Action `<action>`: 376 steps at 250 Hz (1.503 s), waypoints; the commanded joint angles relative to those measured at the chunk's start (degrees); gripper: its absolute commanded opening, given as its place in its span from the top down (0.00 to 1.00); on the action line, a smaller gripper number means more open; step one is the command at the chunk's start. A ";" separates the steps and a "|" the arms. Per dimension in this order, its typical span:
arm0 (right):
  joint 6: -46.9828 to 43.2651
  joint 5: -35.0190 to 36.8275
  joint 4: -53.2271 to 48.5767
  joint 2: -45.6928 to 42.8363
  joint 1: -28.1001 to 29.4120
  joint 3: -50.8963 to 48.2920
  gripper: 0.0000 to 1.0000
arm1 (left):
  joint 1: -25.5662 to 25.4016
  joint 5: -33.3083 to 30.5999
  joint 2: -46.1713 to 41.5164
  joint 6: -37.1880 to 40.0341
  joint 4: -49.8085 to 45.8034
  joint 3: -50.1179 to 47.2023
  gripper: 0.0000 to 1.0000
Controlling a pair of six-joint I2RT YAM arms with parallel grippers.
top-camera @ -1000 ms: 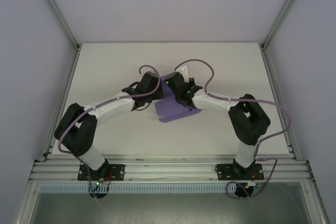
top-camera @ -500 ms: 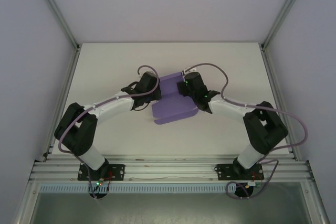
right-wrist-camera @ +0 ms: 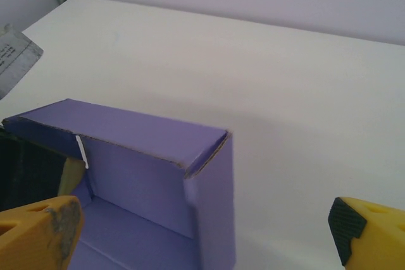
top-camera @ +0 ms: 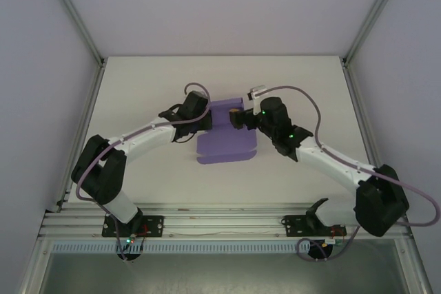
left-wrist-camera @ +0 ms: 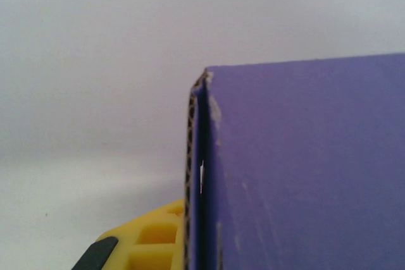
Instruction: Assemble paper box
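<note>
— Where is the purple corrugated-card paper box [top-camera: 226,144]?
— At the middle of the white table [top-camera: 138,87], partly folded, one wall upright.
— And the grippers?
— The right gripper [top-camera: 238,115], just right of table centre, is spread wide, with its fingers [right-wrist-camera: 38,232] either side of a box corner. The left gripper [top-camera: 209,120] is just left of centre, with one yellow finger [left-wrist-camera: 149,241] against the wall; I cannot tell its grip.

The purple corrugated-card paper box [left-wrist-camera: 304,169] is showing matt, lightly scuffed faces and a raw fluted edge. The right gripper [right-wrist-camera: 201,235] is presenting smooth yellow plastic fingers [right-wrist-camera: 35,235], one tip worn grey, the other carrying a black pad [right-wrist-camera: 345,219]. Ahead of it, the white table [right-wrist-camera: 266,67] is appearing smooth and matt.
</note>
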 commanded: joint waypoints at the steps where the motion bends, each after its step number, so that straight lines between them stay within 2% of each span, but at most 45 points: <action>1: 7.41 10.05 -6.10 -5.94 -0.57 -1.10 0.00 | 0.34 5.83 1.11 19.47 -7.30 5.87 1.00; 48: 13.48 11.37 -16.53 -15.78 -3.52 -3.70 0.00 | -0.41 8.44 3.43 46.92 -22.79 12.61 1.00; 84: 14.72 10.98 -24.76 -19.43 -4.32 -5.11 0.00 | -0.88 5.09 6.30 56.21 -28.15 16.32 1.00; 149: 17.18 13.99 -31.55 -23.98 -5.13 -7.46 0.00 | -2.01 0.42 16.45 63.18 -37.10 27.52 1.00; 183: 17.53 15.17 -32.10 -25.24 -5.44 -8.34 0.00 | -4.00 -3.37 25.33 64.62 -43.70 35.30 1.00; 232: 18.70 15.94 -31.54 -25.26 -6.10 -9.44 0.00 | -7.91 -11.26 33.86 65.71 -41.34 40.48 1.00; 260: 19.54 15.63 -31.40 -25.26 -6.24 -10.07 0.00 | -10.29 -20.70 39.62 65.45 -38.10 43.24 1.00; 283: 19.81 15.92 -32.19 -25.51 -6.21 -10.19 0.00 | -11.06 -21.33 42.82 65.83 -37.19 44.75 1.00; 325: 19.73 16.47 -32.47 -27.35 -6.41 -11.20 0.00 | -11.16 -20.55 43.60 65.42 -36.02 45.21 1.00; 343: 19.25 16.04 -32.45 -28.03 -6.41 -11.39 0.00 | -11.16 -20.64 42.95 65.54 -36.00 45.25 0.84; 360: 18.95 15.66 -32.48 -28.30 -6.53 -11.54 0.00 | -11.08 -17.60 41.64 65.91 -36.46 45.34 0.60; 376: 18.59 14.94 -32.71 -28.35 -6.54 -11.46 0.00 | -11.06 -15.60 40.07 65.82 -37.11 45.55 0.49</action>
